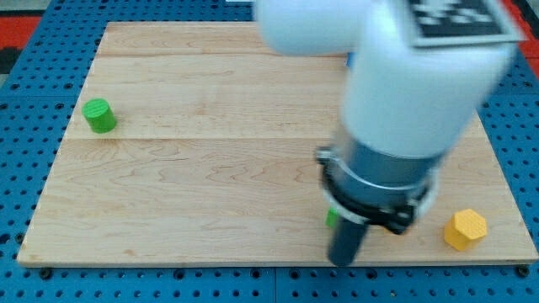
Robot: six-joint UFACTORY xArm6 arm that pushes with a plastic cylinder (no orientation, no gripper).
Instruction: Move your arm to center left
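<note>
My tip (343, 260) is the lower end of the dark rod, near the view's bottom edge of the wooden board (210, 168), right of centre. A small green block (333, 217) peeks out just left of the rod, mostly hidden by it, shape unclear. A green cylinder (100, 115) stands at the view's far left, far from the tip. A yellow hexagonal block (466, 229) lies to the right of the tip near the board's bottom right corner. A sliver of a blue block (349, 59) shows at the top, behind the arm.
The large white and grey arm body (404, 101) covers the right upper part of the board. A blue pegboard surface (25, 168) surrounds the board on all sides.
</note>
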